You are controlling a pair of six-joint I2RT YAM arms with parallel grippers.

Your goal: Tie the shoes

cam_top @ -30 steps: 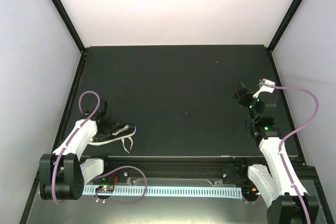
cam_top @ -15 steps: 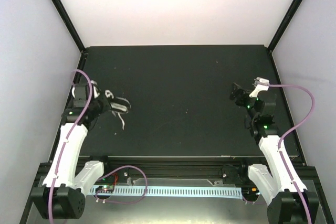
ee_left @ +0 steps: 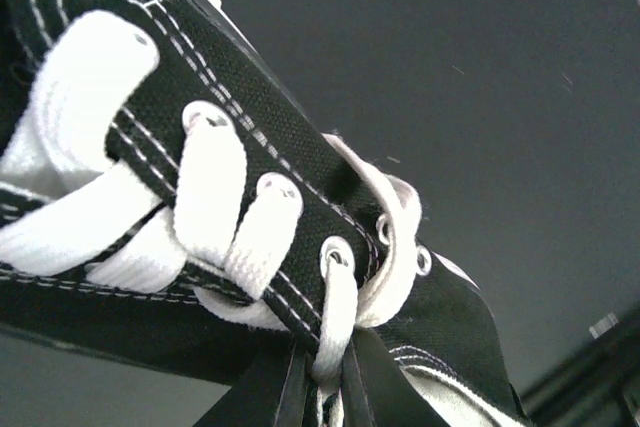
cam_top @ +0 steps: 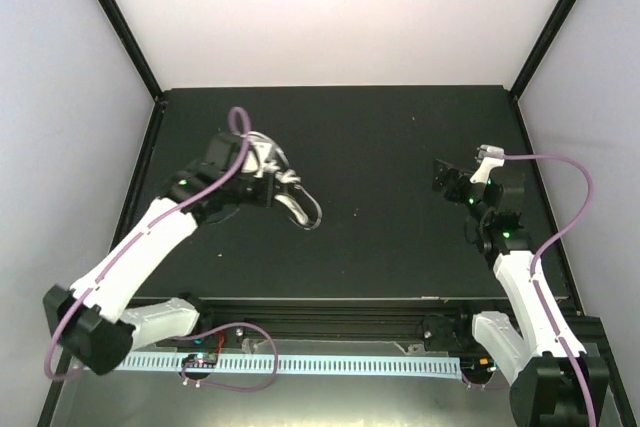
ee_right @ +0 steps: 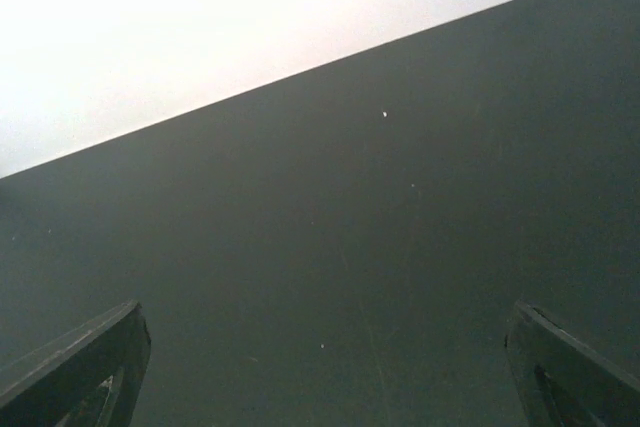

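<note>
Table (cam_top: 400, 147): dark top. The right claw (cam_top: 445, 179) hangs over it spread wide, nothing between its jaws, well apart from the work, probably waiting.

Sneaker (ee_left: 250, 177): appears lifted, pressed right against the left claw (ee_left: 320, 397). That claw is clenched on the lace (ee_left: 338, 332) just below the top eyelet, likely to haul the shoe within reach of both arms.

A second ago the sneaker lay by the near-left edge, under that claw.

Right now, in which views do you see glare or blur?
Top external: the back wall is washed out by glare, the table dark. Left wrist: the sneaker fills the frame, mostly sharp. Right wrist: white glare above a featureless table.
</note>
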